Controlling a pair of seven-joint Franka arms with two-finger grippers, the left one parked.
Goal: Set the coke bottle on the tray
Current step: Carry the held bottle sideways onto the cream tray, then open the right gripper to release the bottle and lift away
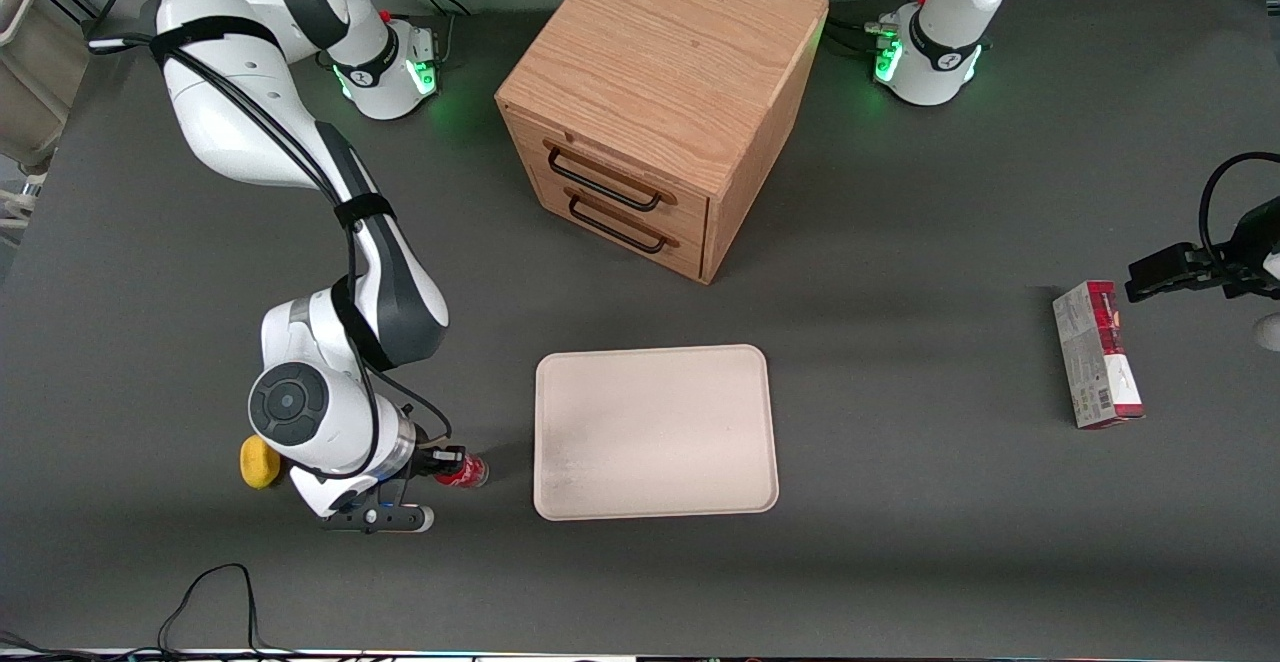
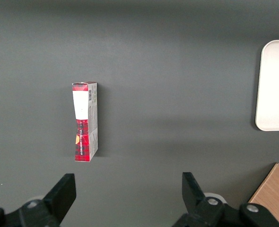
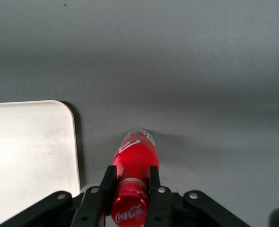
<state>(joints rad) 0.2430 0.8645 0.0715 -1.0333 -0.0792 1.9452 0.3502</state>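
Observation:
The coke bottle [image 1: 465, 471] is small, with a red cap and red label. It is upright beside the tray, toward the working arm's end. My right gripper [image 1: 445, 462] holds it. In the right wrist view the fingers [image 3: 108, 182] press against the bottle's neck just below the red cap, so the gripper [image 3: 131, 182] is shut on the coke bottle [image 3: 135, 158]. The cream tray [image 1: 655, 432] lies flat with nothing on it; its rounded corner also shows in the right wrist view [image 3: 30, 146].
A yellow lump [image 1: 259, 463] lies by my wrist, on the side away from the tray. A wooden drawer cabinet [image 1: 660, 102] stands farther from the front camera than the tray. A red-and-grey carton [image 1: 1097, 354] lies toward the parked arm's end.

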